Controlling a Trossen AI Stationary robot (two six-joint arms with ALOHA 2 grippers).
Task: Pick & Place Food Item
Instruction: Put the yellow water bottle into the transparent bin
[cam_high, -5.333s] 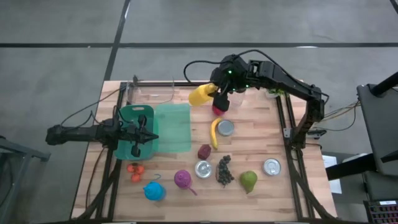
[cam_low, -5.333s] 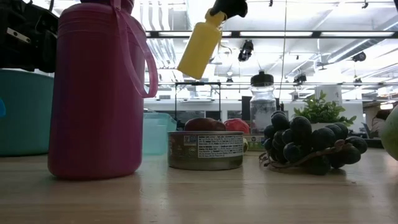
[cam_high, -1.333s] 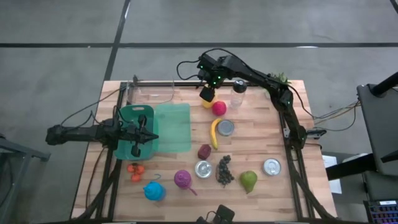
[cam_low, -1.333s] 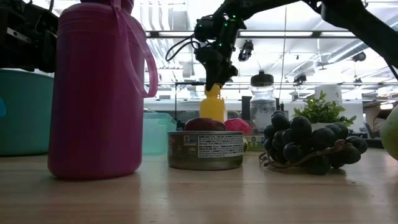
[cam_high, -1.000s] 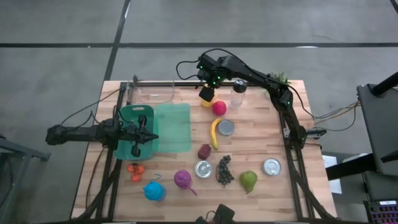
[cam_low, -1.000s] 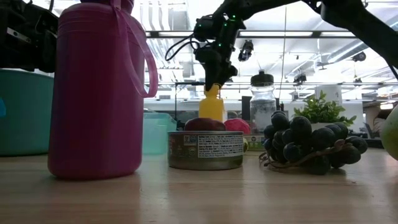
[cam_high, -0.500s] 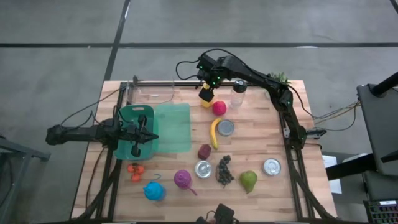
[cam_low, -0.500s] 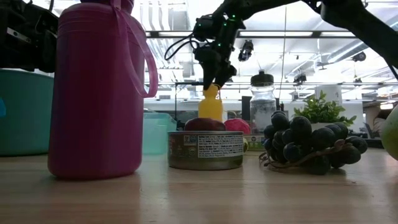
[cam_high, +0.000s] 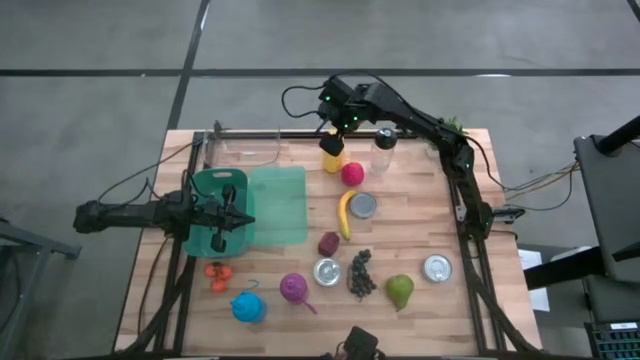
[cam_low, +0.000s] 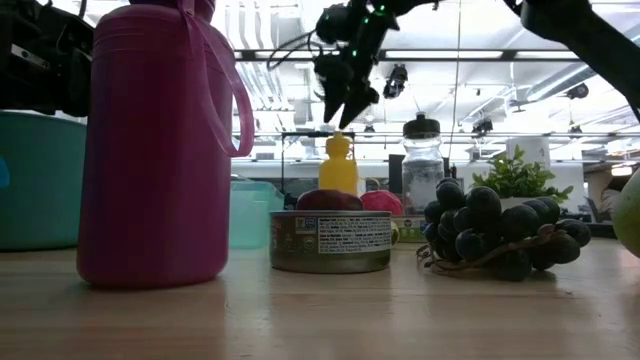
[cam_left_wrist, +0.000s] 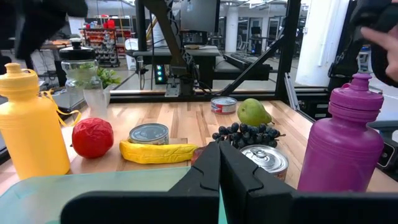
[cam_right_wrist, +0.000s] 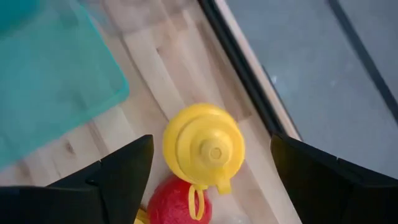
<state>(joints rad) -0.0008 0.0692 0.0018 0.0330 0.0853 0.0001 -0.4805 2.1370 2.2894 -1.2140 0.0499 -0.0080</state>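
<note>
A grey concrete floor surrounds the wooden worktop (cam_high: 420, 230), which carries everything. Taking the yellow bottle (cam_high: 332, 158) as landmark: it stands upright near the worktop's far edge, cap up, free of any grip. The right claw (cam_high: 333, 137) hangs directly above it, fingers apart and clear of the cap; the low view shows a gap between the fingertips and the bottle top. The teal bin (cam_high: 220, 208) and its teal lid (cam_high: 279, 204) lie well to the left of the bottle and nearer the front, and the left claw (cam_high: 238, 219) rests over the bin with fingers pressed together, empty. A clear bottle (cam_high: 382, 148) stands just right of the yellow one. A red ball (cam_high: 352, 173) sits just beside the yellow bottle, toward the front. Farther forward lie a banana (cam_high: 344, 214) and a can (cam_high: 363, 205). Well in front are grapes (cam_high: 360, 273), a pear (cam_high: 400, 291) and a purple bottle (cam_high: 293, 288).
</note>
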